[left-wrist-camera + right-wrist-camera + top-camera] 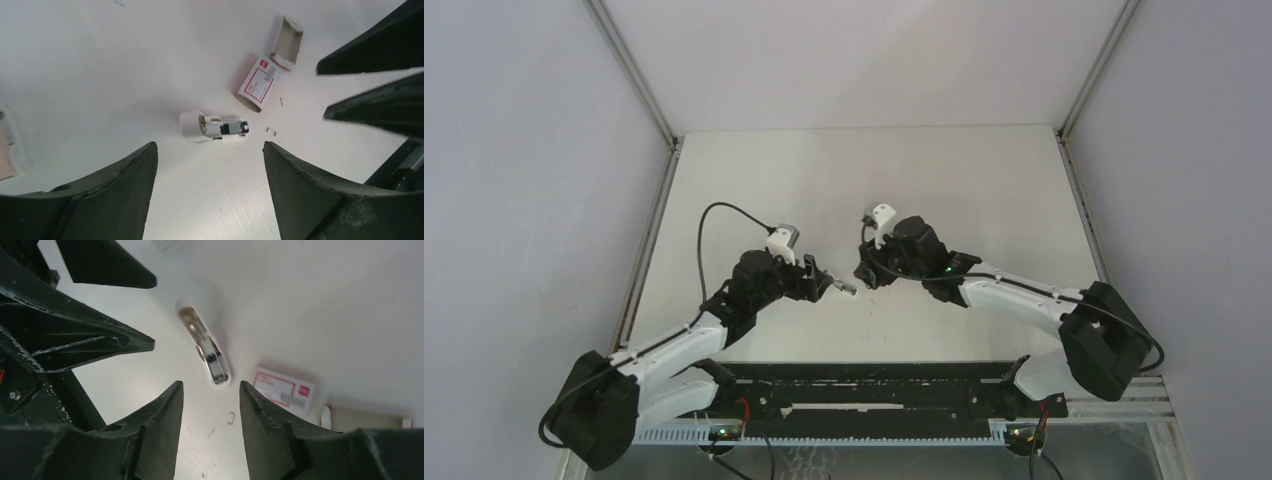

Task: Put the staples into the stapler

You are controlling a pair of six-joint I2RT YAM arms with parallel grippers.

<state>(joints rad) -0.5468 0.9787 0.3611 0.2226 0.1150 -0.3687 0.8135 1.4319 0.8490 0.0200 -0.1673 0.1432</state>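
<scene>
The stapler (215,127) lies on the counter (100,60) right between my two arms. Its white top is swung back and the metal channel is exposed, but I cannot tell whether any staples sit in it. The left pincer (209,150) hangs just over it with its jaws spread wide and nothing between them. The right pincer (211,390) stands about half open, also empty. Its tips frame one end of the stapler without touching it, as far as I can see.

The red-and-white staple box (260,82) lies near the stapler. On top of it rests a short grey piece that I take to be a staple strip (270,75). The box's sliding tray (287,35) lies pulled out just beside the box's far end, and I cannot make out what it holds.

My reading is that the stapler is opened and ready, and the loading itself is not yet done. Next I need one pincer to steady the stapler body. The other has to close on the thin strip by its long sides, lift it and line it up with the channel.

Two things stand in the way. Loose single staples (271,131) are scattered on the counter near the stapler. The two pincers are also crowded close together, so either could knock the other or shove the light stapler off line.
</scene>
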